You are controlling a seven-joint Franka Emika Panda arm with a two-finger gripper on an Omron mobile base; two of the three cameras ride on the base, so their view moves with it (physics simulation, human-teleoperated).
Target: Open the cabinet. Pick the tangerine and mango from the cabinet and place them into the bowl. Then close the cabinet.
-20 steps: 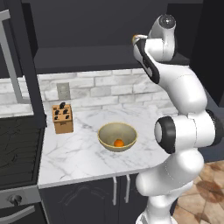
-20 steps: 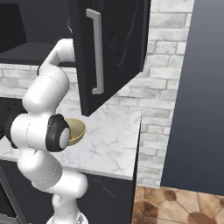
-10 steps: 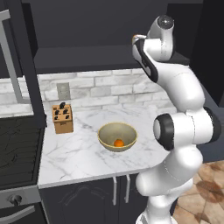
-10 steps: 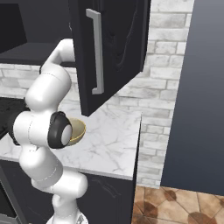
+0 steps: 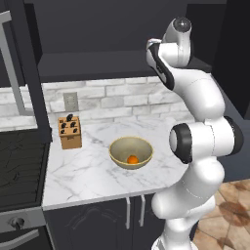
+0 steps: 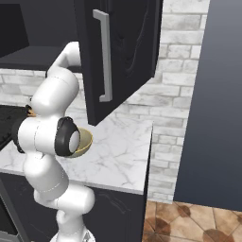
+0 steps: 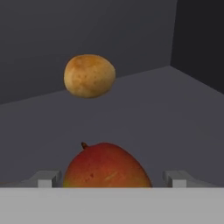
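The mango (image 7: 107, 166), red-orange with a stub of stem, lies on the cabinet shelf. It sits between my fingertips (image 7: 48, 178), close in front of the hand. My gripper (image 7: 112, 179) is open around it, with a small gap showing on the right side. The cabinet (image 5: 97, 63) stands open, and my arm reaches up into it. Its right door (image 6: 127, 52) swings out over the counter. The tan bowl (image 5: 117, 146) sits on the counter below, with the tangerine (image 5: 132, 159) inside it. The bowl's rim (image 6: 86, 142) peeks out from behind my arm.
A brownish-orange round potato (image 7: 89, 75) lies farther back on the shelf. The cabinet's side wall (image 7: 197, 43) is close on the right. A wooden knife block (image 5: 70, 132) stands left of the bowl. A stove (image 5: 19, 166) borders the marble counter (image 5: 83, 176) on the left.
The arm's upper links have edged slightly. The bowl, the tangerine and the doors stand as before.
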